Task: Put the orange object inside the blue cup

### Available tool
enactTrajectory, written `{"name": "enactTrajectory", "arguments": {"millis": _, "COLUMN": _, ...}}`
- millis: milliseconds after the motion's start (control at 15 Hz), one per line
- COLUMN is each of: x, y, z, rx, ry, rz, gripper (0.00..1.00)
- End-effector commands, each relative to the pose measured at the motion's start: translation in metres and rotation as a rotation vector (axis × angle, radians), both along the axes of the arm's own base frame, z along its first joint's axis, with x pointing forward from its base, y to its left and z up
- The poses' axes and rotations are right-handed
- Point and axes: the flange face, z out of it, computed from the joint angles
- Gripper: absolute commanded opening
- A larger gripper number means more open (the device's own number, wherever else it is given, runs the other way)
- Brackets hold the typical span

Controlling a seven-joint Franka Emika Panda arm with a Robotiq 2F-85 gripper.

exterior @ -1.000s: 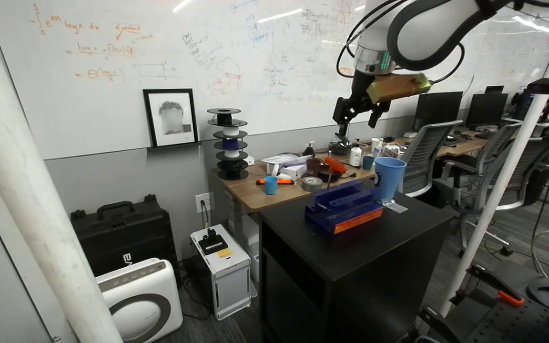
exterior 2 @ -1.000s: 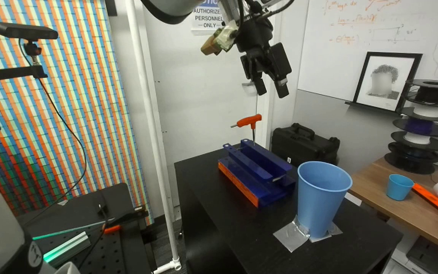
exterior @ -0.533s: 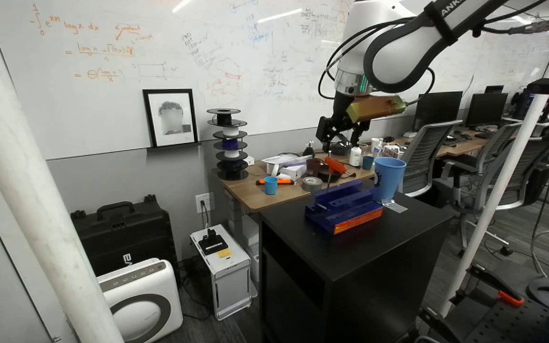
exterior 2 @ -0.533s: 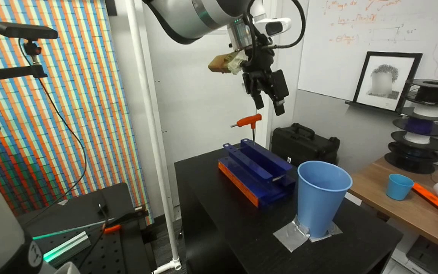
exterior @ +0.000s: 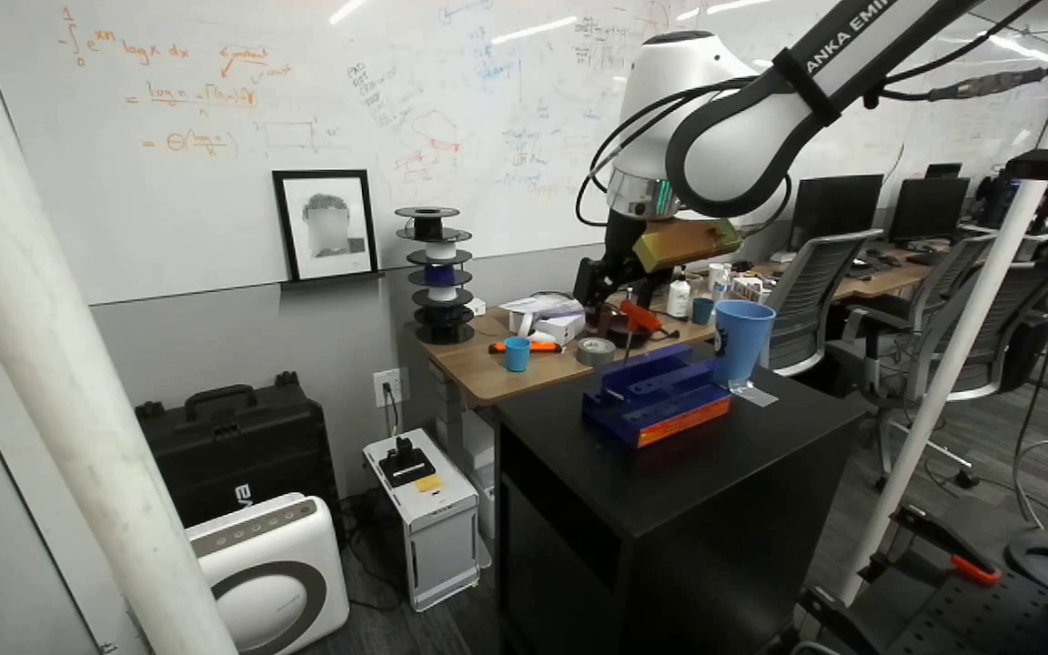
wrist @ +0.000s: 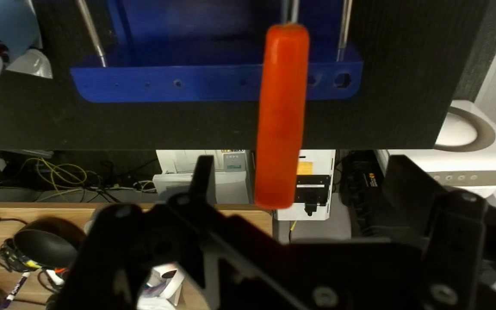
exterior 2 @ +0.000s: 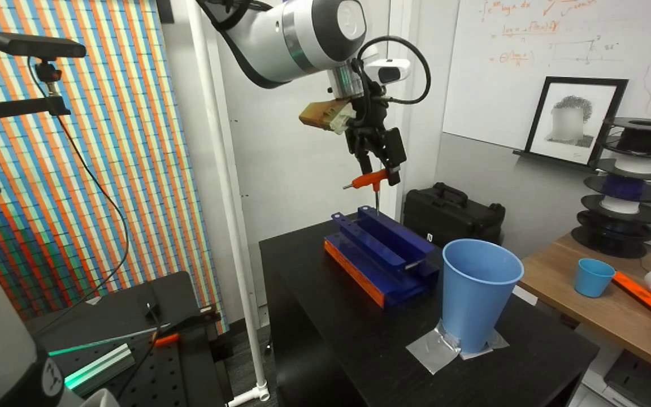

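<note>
The orange object is a T-handled hex key. Its metal shaft stands upright in the blue rack (exterior 2: 382,243), and the handle also shows in an exterior view (exterior: 640,317) and in the wrist view (wrist: 281,116). The large blue cup (exterior 2: 478,294) stands upright, taped to the black cabinet beside the rack; it also shows in an exterior view (exterior: 744,341) and partly at the wrist view's upper left (wrist: 2,30). My gripper (wrist: 302,176) is open and empty at the orange handle. In the wrist view the handle's end appears between the fingers, nearer the left one; contact cannot be told.
The rack sits on the black cabinet top (exterior 2: 325,333). A small blue cup (exterior 2: 594,277), an orange level-like bar (exterior 2: 647,297) and a spool stack (exterior 2: 625,186) stand on the wooden desk (exterior 2: 551,271). A white pole (exterior 2: 224,186) rises beside the cabinet.
My gripper has come down, in both exterior views, from above to the level of the orange handle, staying open. The hex key, rack and cup have not moved.
</note>
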Motion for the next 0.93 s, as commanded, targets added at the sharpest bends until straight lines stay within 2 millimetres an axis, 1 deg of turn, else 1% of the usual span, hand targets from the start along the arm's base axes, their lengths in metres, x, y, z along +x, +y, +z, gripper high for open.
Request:
{"name": "enactTrajectory", "arguments": {"millis": 0, "x": 0.001, "y": 0.009, "z": -0.008, "rx": 0.017, "ry": 0.004, "rz": 0.027, "gripper": 0.68}}
{"name": "enactTrajectory", "arguments": {"millis": 67, "x": -0.001, "y": 0.010, "z": -0.011, "rx": 0.016, "ry": 0.020, "rz": 0.030, "gripper": 0.58}}
{"name": "enactTrajectory", "arguments": {"millis": 200, "x": -0.004, "y": 0.007, "z": -0.014, "rx": 0.010, "ry": 0.032, "rz": 0.026, "gripper": 0.42}}
{"name": "enactTrajectory", "arguments": {"millis": 467, "x": -0.008, "y": -0.008, "z": -0.011, "rx": -0.006, "ry": 0.036, "rz": 0.008, "gripper": 0.12}}
{"name": "enactTrajectory", "arguments": {"millis": 533, "x": -0.010, "y": -0.011, "z": -0.010, "rx": -0.008, "ry": 0.034, "rz": 0.006, "gripper": 0.06}}
{"name": "enactTrajectory", "arguments": {"millis": 667, "x": -0.012, "y": -0.013, "z": -0.006, "rx": -0.008, "ry": 0.032, "rz": 0.008, "gripper": 0.02}}
{"name": "enactTrajectory", "arguments": {"millis": 733, "x": -0.013, "y": -0.013, "z": -0.003, "rx": -0.009, "ry": 0.031, "rz": 0.010, "gripper": 0.06}}
{"name": "enactTrajectory", "arguments": {"millis": 867, "x": -0.014, "y": -0.011, "z": 0.005, "rx": -0.011, "ry": 0.018, "rz": 0.022, "gripper": 0.07}}
